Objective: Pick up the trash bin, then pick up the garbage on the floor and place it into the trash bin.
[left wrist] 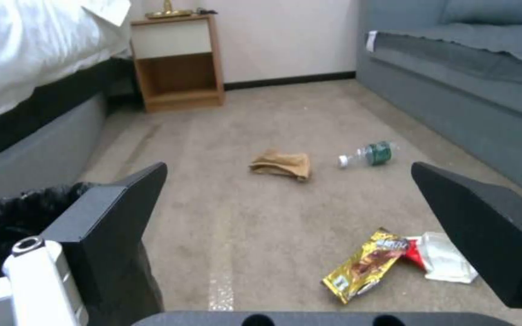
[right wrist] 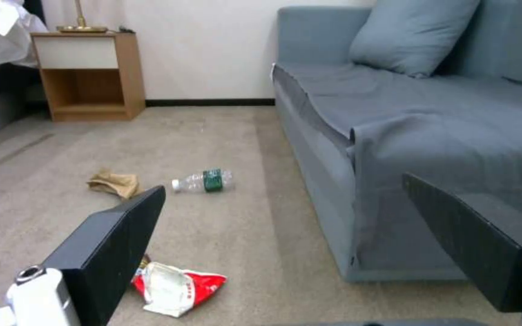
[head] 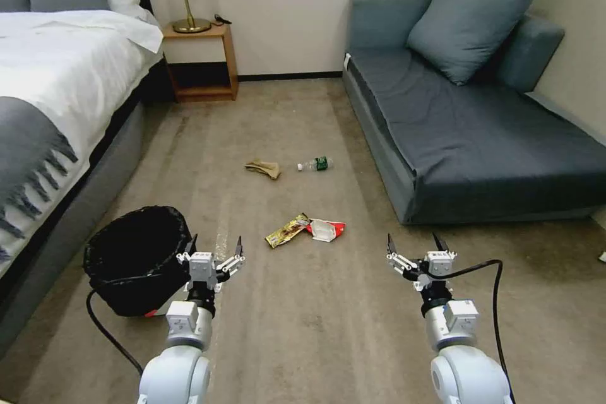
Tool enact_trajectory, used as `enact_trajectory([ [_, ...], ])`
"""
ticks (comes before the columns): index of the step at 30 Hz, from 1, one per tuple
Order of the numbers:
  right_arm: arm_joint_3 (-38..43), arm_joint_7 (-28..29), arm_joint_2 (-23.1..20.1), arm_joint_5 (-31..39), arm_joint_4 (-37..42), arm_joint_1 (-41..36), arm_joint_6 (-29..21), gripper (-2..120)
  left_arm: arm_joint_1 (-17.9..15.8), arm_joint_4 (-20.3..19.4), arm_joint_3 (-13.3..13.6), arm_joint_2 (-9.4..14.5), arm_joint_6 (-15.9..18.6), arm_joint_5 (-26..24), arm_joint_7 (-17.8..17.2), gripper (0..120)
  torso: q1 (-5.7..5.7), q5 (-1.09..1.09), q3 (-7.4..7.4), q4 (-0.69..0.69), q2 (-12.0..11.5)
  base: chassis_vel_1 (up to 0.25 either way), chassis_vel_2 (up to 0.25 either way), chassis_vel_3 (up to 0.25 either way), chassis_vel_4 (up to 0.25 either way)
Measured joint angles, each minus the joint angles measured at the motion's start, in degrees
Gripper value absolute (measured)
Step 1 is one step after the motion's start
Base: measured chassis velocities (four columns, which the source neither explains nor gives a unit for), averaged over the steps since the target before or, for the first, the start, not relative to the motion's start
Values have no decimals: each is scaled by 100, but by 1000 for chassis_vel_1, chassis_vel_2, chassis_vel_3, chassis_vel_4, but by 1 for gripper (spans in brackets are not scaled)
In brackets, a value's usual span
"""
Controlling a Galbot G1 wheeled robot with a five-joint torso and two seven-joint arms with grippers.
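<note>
The trash bin (head: 136,259), white with a crinkly black liner, stands on the carpet beside the bed; its liner (left wrist: 7,217) shows beside my left finger. My left gripper (head: 214,247) hangs open just right of the bin, holding nothing. My right gripper (head: 413,245) is open and empty near the sofa's front corner. The garbage lies ahead of both: a gold-brown wrapper (head: 287,230) (left wrist: 367,265) touching a red-and-white packet (head: 326,229) (right wrist: 173,290), and farther off crumpled tan paper (head: 263,168) (left wrist: 281,165) and a clear bottle with green label (head: 316,164) (right wrist: 204,180).
A bed (head: 57,95) runs along the left and a grey-blue sofa (head: 473,139) along the right, leaving a carpet lane between. A wooden nightstand (head: 202,63) with a lamp stands at the far wall. A black cable (head: 104,328) trails by the bin.
</note>
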Motion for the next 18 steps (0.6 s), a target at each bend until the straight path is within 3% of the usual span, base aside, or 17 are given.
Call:
enact_trajectory([
  [10, -95, 57, 41, -23, 23, 23, 101, 100, -47, 0, -8, 64, -40, -69, -52, 100, 0, -2, 0, 0, 0, 0, 0, 0, 0],
  [13, -856, 451, 391, -236, 299, 244, 827, 100, -477, 22, -155, 564, -477, -673, -596, 100, 0, 1, 0, 3, 0, 0, 0, 0, 0],
  [14, -856, 451, 391, -236, 299, 244, 827, 100, -477, 22, -155, 564, -477, -673, -596, 100, 0, 1, 0, 3, 0, 0, 0, 0, 0],
  [17, -1067, 628, 426, -262, 424, 355, 867, 100, -928, 17, -331, 1106, -944, -1253, -1207, 100, 0, 0, 0, -1, 0, 10, 36, 11, -1],
  [18, -1067, 628, 426, -262, 424, 355, 867, 100, -928, 17, -331, 1106, -944, -1253, -1207, 100, 0, 0, 0, -1, 0, 0, 0, 0, 0],
])
